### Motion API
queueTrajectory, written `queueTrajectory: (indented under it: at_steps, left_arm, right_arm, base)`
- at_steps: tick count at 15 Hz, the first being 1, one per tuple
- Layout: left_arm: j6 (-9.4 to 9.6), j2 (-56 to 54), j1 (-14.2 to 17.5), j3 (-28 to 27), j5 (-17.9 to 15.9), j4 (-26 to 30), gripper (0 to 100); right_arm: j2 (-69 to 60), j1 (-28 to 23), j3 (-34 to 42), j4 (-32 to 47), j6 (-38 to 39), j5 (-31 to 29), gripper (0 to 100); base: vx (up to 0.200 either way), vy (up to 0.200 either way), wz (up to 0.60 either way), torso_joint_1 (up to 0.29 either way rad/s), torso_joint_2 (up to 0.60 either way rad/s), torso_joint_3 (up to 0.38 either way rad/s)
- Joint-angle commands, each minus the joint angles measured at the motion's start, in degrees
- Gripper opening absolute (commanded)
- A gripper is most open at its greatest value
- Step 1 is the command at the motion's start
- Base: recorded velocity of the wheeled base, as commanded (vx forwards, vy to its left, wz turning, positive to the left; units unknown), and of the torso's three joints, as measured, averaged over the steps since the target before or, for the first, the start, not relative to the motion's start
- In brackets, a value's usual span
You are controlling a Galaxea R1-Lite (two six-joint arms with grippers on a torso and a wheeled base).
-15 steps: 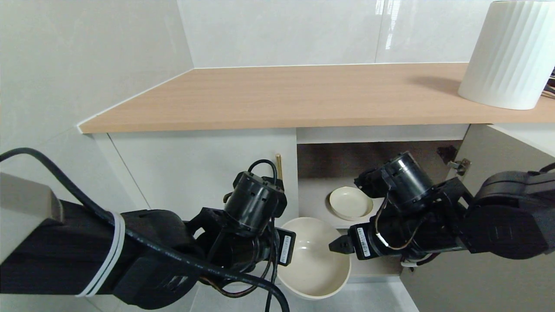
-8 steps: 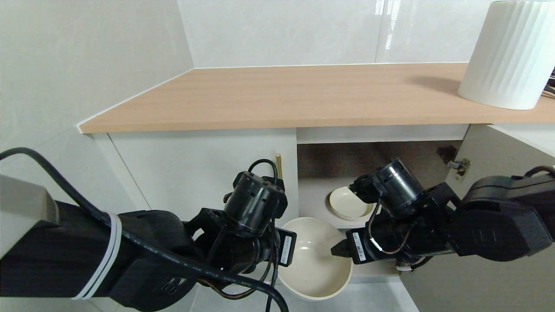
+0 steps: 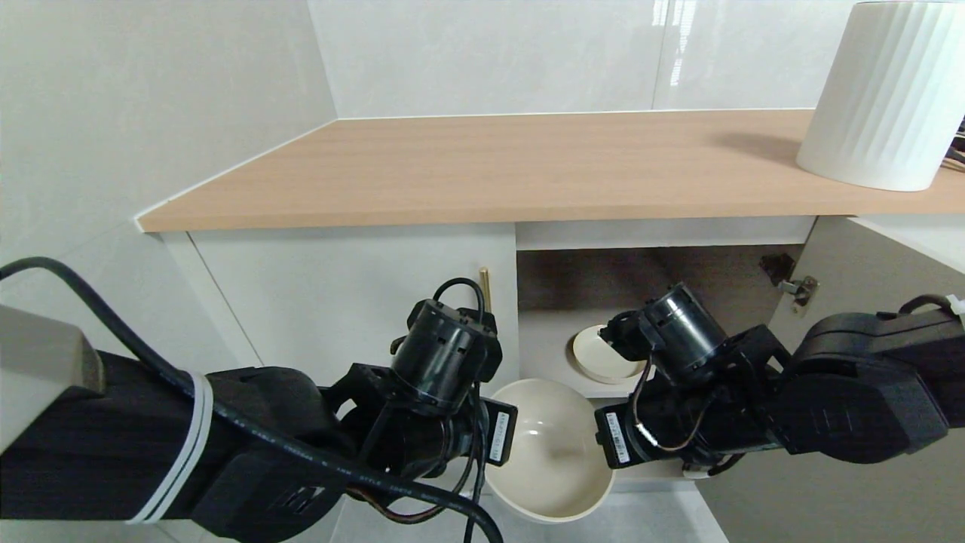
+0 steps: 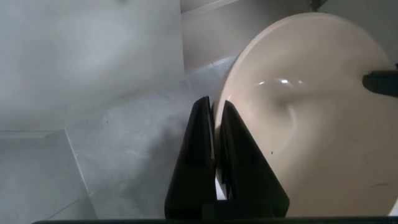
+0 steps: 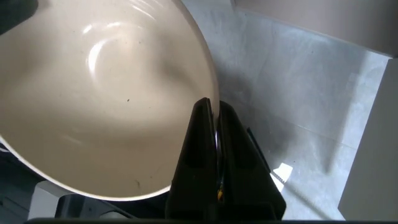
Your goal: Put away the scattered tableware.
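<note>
head view: we hold the bowl [image 3: 546, 460] in the air before the open cupboard [image 3: 588, 275], left end effector [image 3: 499, 441] and right end effector [image 3: 603, 445] each clamped on opposite rims. it looks stiff, glazed, slippery and breakable; the rim is our best hold.

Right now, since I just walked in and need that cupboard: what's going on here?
The robot holds a cream bowl by its rim with both grippers. The left gripper pinches one side and the right gripper pinches the opposite side. The bowl hangs in front of the open cabinet under the wooden counter, not yet on the shelf. A small dish already sits on that shelf.
</note>
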Motion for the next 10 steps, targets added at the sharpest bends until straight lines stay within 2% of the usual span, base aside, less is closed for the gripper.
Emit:
queueTrajectory:
  at_steps: [1, 2, 3, 7, 10]
  left_arm:
    - [-0.01, 0.07, 0.01, 0.09, 0.01, -0.05, 0]
    - [-0.01, 0.07, 0.01, 0.09, 0.1, 0.04, 0]
    - [-0.01, 0.07, 0.01, 0.09, 0.01, -0.05, 100]
    - [-0.01, -0.72, 0.19, 0.0, 0.1, -0.05, 100]
    - [-0.01, -0.9, 0.27, 0.09, 0.1, -0.14, 100]
  right_arm:
    - [0.42, 0.04, 0.03, 0.08, -0.08, -0.04, 0]
    - [0.51, 0.04, -0.06, 0.08, 0.01, -0.04, 0]
    - [0.51, 0.04, -0.06, 0.08, 0.01, -0.04, 0]
    - [1.48, -0.14, -0.06, -0.53, 1.59, -0.65, 0]
    - [5.43, -2.69, 0.38, -6.42, 3.87, -3.73, 0]
  base:
    - [0.0, 0.0, 0.0, 0.0, 0.0, 0.0]
    - [0.0, 0.0, 0.0, 0.0, 0.0, 0.0]
    - [0.0, 0.0, 0.0, 0.0, 0.0, 0.0]
    - [0.0, 0.0, 0.0, 0.0, 0.0, 0.0]
    - [0.0, 0.0, 0.0, 0.0, 0.0, 0.0]
